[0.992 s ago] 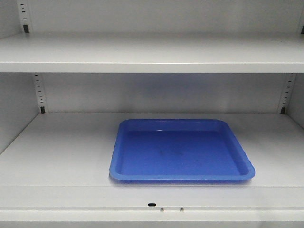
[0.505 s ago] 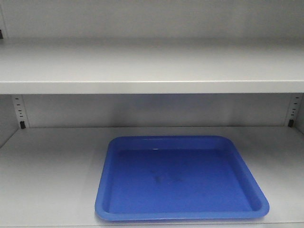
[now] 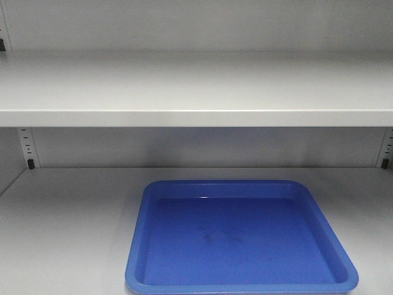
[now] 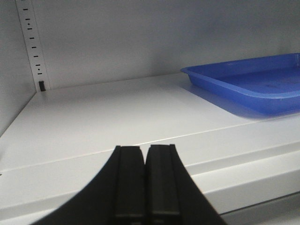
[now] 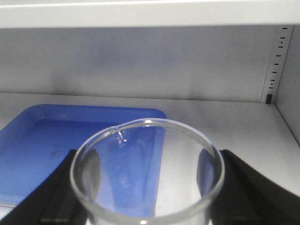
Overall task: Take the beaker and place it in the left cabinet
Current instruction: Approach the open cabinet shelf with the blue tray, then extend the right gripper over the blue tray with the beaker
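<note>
Right wrist view: the beaker [image 5: 147, 164] fills the lower centre of the frame. I look down on its open round rim, and the pour spout [image 5: 119, 129] is on the far edge, slightly left. It stands upright in the right gripper [image 5: 148, 201], whose jaws are clamped on the beaker. One black finger [image 5: 44, 197] presses the glass at the lower left and the other presses it at the lower right. Through and beyond the glass I see the blue tray [image 5: 42, 150] in the left half of the frame and the bare pale grey table [image 5: 234, 122] to the right. I cannot tell from this view whether the beaker hangs over the table or just in front of it. A slotted rail [image 5: 277, 61] runs down the upper right corner.

Left wrist view: the left gripper [image 4: 144, 183] sits at the bottom centre with its jaws pressed together and nothing between them. It is low in front of the table's front edge. The tray lies at the right edge of the frame, and another slotted rail [image 4: 32, 42] is in the upper left corner.

Front-facing view: inside the left cabinet [image 3: 196, 147], the tray lies flat on the table in the lower centre-right of the frame. The upper shelf [image 3: 196, 86] spans the full width above.
</note>
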